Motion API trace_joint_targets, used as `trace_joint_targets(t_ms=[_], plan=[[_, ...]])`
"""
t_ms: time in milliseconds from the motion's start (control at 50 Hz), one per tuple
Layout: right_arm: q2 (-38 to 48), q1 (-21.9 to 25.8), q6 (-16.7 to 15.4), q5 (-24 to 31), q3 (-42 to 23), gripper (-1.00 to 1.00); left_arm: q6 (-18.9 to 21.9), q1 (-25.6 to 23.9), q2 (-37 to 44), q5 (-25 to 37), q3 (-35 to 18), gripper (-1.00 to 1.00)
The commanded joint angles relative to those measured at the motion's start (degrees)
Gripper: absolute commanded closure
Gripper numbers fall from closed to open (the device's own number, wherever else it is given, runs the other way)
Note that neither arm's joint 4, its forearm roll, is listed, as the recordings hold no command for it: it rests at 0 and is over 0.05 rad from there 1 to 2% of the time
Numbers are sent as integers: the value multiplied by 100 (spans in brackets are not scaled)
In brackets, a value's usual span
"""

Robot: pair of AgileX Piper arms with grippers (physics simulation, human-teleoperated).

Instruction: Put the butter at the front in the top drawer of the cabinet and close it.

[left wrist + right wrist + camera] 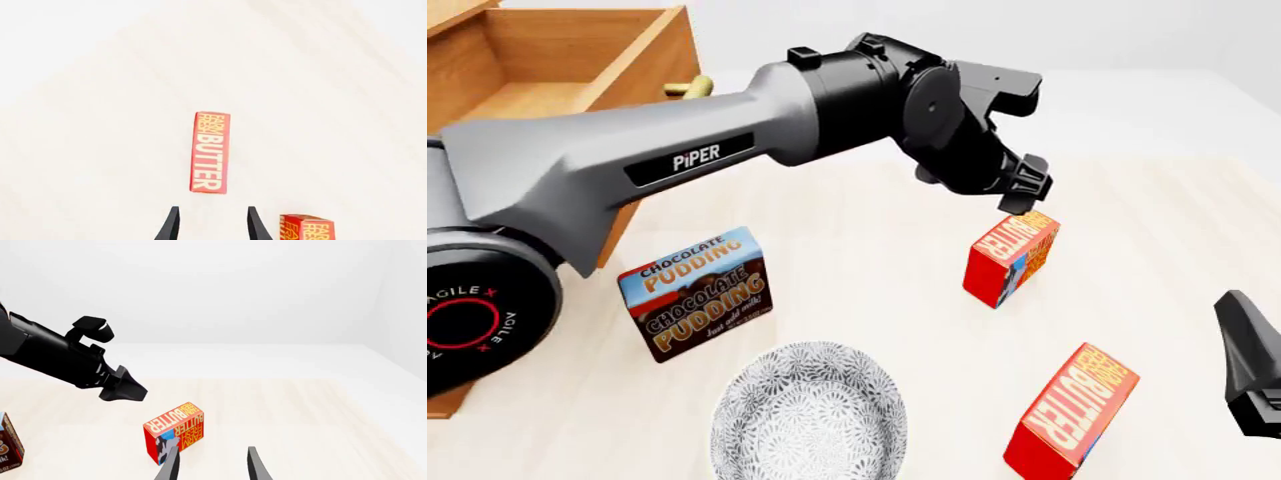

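So the butter [1012,258] I'm after is the carton with the blue patch on its side. It's standing on the table [868,240], well right of the open top drawer [561,60], with the other butter carton [1072,410] closer to me and a bit right. The left gripper [1030,192] hangs high above the table, still short of the target and not touching as far as I can tell. In the left wrist view the butter [211,152] sits dead ahead of the fingers [172,226], and its long axis runs straight away from the camera. That means the jaws would straddle the narrow width, which is what I'd want for a squeeze. The left gripper [212,222] is open, with a gap a little wider than the carton's short side, and it's holding nothing. Looks to me like moving forward and down to it is the move, no wrist twist needed. The right gripper [212,465] is also spread and empty. It's well off to the right and pointed roughly at the same carton [175,432], so the left arm is clearly the nearer one. The main risk I see is clipping the carton's top and tipping it. The chocolate pudding box [698,293] and the patterned plate [807,415] are off to the left, out of the way.
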Motion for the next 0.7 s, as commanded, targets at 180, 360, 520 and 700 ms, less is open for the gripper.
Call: trace_joint_targets(t_ms=[180, 360, 520, 700], plan=[[-10, 0, 4, 13, 0, -100, -64, 13, 429, 327, -670, -100], [-10, 1, 4, 12, 0, -100, -44, 73, 605, 550, -1027, -100], [-12, 0, 2, 13, 0, -100, -12, 104, 814, 753, -1349, -100], [-10, -1, 4, 13, 0, -100, -9, 130, 1032, 943, -1775, -100]])
